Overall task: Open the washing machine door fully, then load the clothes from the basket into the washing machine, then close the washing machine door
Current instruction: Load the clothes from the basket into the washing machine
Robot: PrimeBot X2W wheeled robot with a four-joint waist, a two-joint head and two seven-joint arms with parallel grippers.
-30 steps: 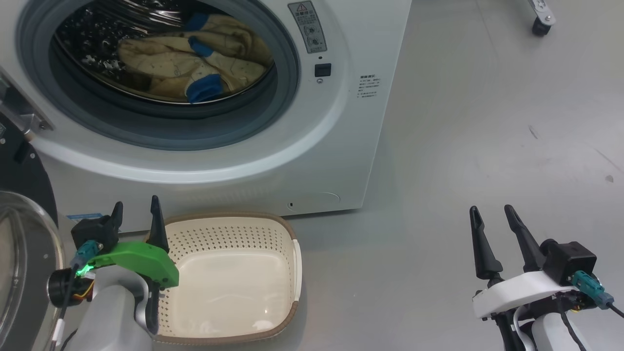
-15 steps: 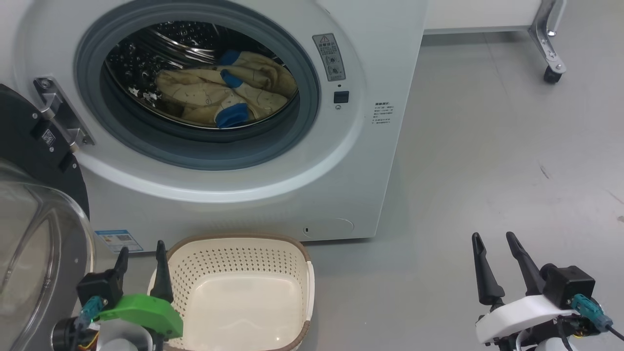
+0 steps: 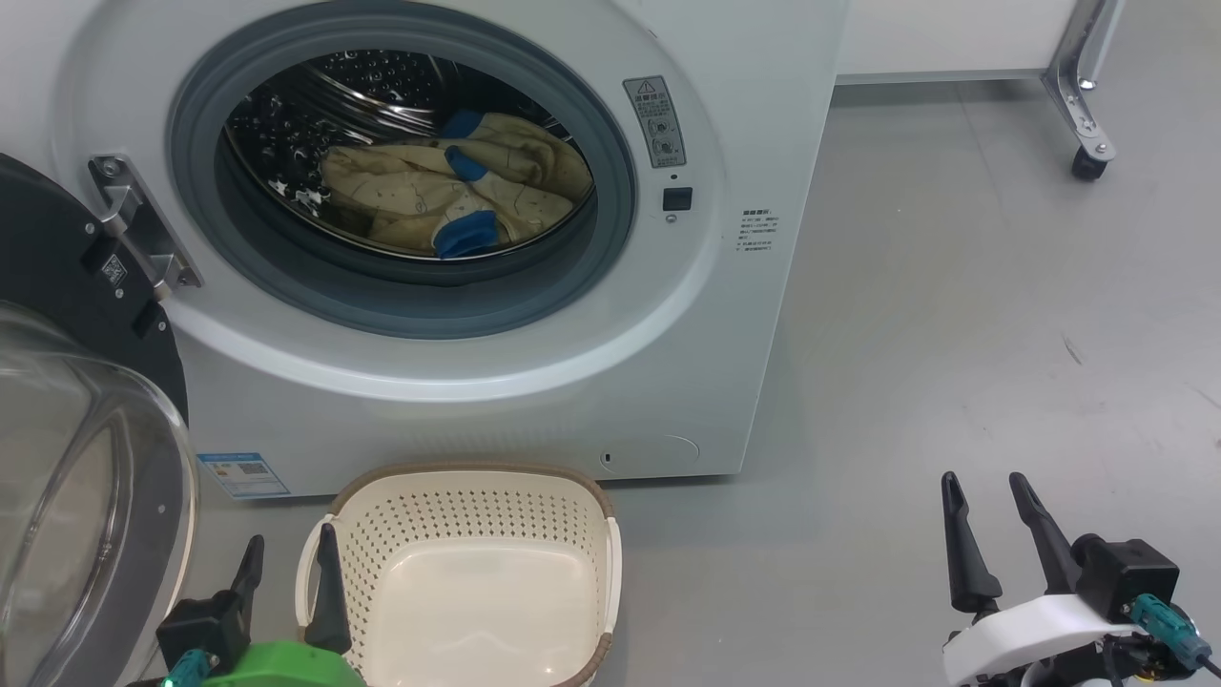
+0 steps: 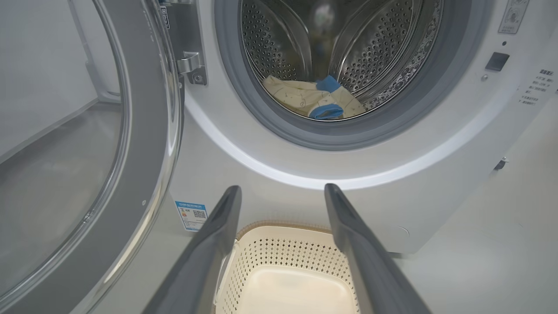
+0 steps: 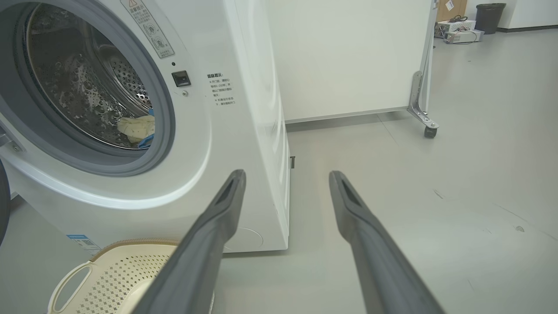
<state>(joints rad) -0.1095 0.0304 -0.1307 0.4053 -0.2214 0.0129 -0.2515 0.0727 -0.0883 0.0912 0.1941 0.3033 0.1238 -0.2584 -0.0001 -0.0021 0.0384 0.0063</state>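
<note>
Door: the washing machine door (image 3: 86, 448) stands swung wide at the left of the washing machine (image 3: 477, 410). It hangs from the hinge (image 3: 143, 229), with its glass bowl bulging rightward.
Clothes: the clothes (image 3: 448, 196) lie inside the drum (image 3: 382, 76), past the grey gasket.
Basket: the basket (image 3: 467, 469) sits on the floor, just near of the machine's front, and nothing shows in it.
Step, judged: loading looks finished, and closing the door remains.
Key relation: the door lies just left of the left gripper (image 3: 290, 546). Its plane runs near-to-far from the hinge, so closing it likely needs a push rightward and far, toward the opening.
Nearer arm: the left arm. The right gripper (image 3: 983, 487) is well apart, at the right over bare floor (image 3: 954, 286).
Left gripper: its 2 fingers are spread wide, gripping nothing and touching nothing. The tips hover by the basket's left handle.
Right gripper: its 2 fingers are spread wide and empty, pointing far along the machine's right side.
</note>
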